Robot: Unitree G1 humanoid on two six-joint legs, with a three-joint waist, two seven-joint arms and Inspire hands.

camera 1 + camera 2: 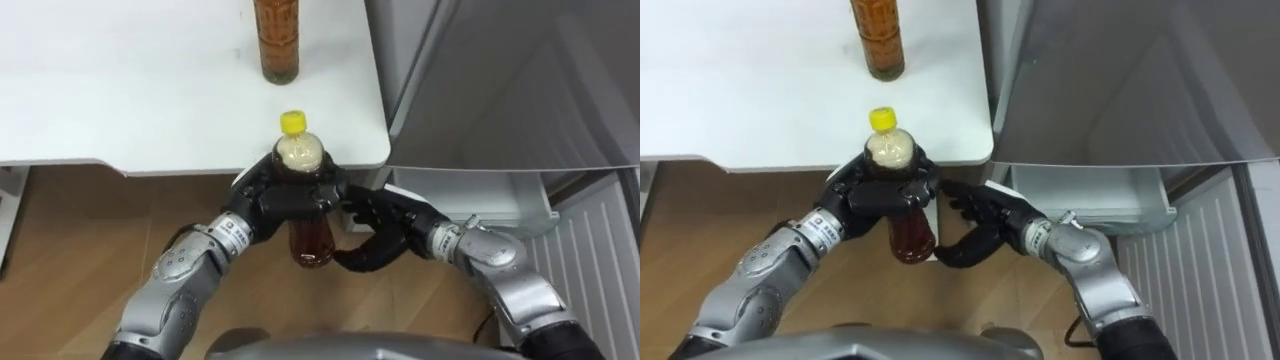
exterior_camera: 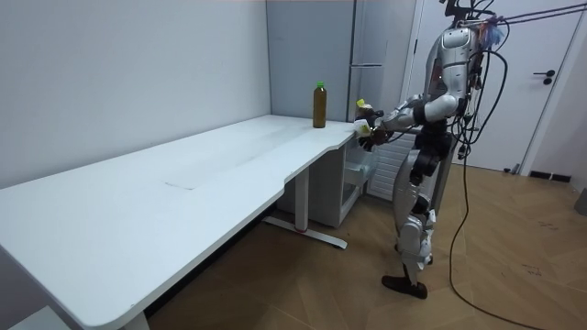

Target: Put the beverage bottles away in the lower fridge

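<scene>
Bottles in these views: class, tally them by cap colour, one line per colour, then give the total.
yellow-capped bottle, held in the left hand: 1
green-capped bottle, standing on the table: 1
Total: 2

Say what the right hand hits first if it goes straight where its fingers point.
The bottle in the left hand: the right hand points its curved fingers at the lower half from close by. Depth is unclear.

A white table (image 1: 120,90) stands on wooden floor (image 1: 80,220), a white door (image 2: 550,119) beyond.
</scene>
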